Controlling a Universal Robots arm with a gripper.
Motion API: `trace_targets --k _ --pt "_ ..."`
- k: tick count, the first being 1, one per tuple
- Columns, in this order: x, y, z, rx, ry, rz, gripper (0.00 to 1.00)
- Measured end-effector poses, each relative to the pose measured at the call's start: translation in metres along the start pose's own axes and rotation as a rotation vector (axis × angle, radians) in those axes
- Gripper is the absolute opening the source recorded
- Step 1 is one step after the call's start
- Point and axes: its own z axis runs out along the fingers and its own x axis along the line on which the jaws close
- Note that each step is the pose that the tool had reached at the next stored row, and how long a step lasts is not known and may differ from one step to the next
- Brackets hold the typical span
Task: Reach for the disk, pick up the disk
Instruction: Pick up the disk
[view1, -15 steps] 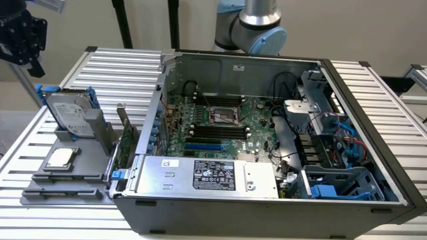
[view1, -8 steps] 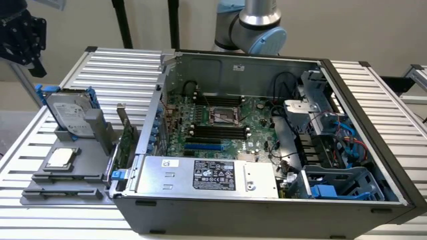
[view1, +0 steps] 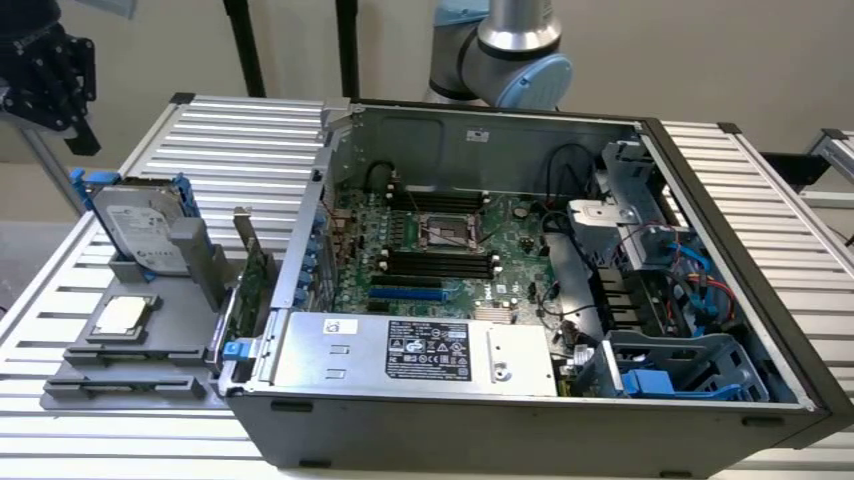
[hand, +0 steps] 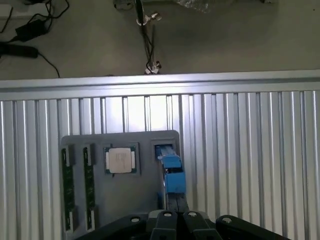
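We hover our gripper (view1: 80, 135), fingers together and empty, well above the disk (view1: 140, 235) standing ungrasped in its grey holder (view1: 174, 345).

Tool (hand: 175, 224) cropped at edge; disk (view1: 140, 226) label unreadable.

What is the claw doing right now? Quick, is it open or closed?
Claw: closed. It hangs apart from the disk, which stands in its grey stand.
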Motion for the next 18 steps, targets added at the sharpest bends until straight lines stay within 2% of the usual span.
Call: trace_targets --k 6,9,10,12,15,16,18 --pt "-0.001 0.0001 0.0017 -0.0003 0.0004 -0.01 0.12" --pt "-0.001 0.0001 0.002 0.0 0.0004 -0.01 0.3" --pt "-0.001 0.0 0.0026 0.0003 0.0001 -0.01 0.3" --pt "-0.001 0.0001 0.0046 0.0002 0.0003 -0.01 0.42" --pt "-0.001 0.0001 0.0099 0.0002 0.0003 -0.013 0.48" --pt "-0.001 0.0001 0.0116 0.0001 0.0004 -0.014 0.54" --pt "-0.001 0.0001 0.0153 0.0002 0.0003 -0.017 0.54"
